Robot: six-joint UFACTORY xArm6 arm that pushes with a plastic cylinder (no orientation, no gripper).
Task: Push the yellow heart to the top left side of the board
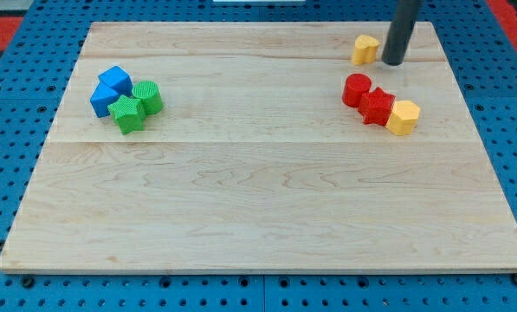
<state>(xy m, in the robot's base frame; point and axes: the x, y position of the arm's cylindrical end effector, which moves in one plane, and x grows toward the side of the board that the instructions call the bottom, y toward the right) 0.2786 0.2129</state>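
The tip (391,62) is sitting just right of the yellow heart (365,49), upper right of the counter (258,199); there being no fingers, nothing is held; it should be pushing steadily leftward through the heart's middle.

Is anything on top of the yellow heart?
No. The yellow heart has a bare top; my tip stands on the board just at its right.

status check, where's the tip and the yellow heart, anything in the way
My tip just right of the yellow heart, near the board's top right. Path leftward clear. Blue and green cluster sits at left, below the top-left corner.
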